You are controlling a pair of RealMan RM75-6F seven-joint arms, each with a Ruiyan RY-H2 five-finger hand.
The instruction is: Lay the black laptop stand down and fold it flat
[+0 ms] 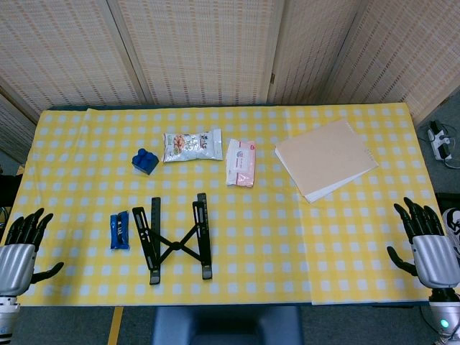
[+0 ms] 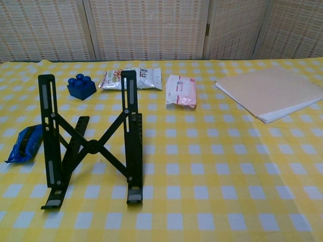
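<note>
Your black laptop stand (image 2: 91, 146) stands propped open near the front edge of the counter (image 1: 287, 251), its crossed arms raised, untouched. Your left robot hand (image 1: 25, 241) and right robot hand (image 1: 424, 241) hover at opposite counter corners, fingers spread, holding nothing. Just left of the stand lies a blue wrapped packet (image 2: 25, 142); behind it sit a blue building block (image 2: 81, 86), a snack bag (image 2: 132, 78) and a pink tissue pack (image 2: 180, 91), their printing too small to read. A stack of tan and white sheets (image 2: 270, 92) lies far right.
</note>
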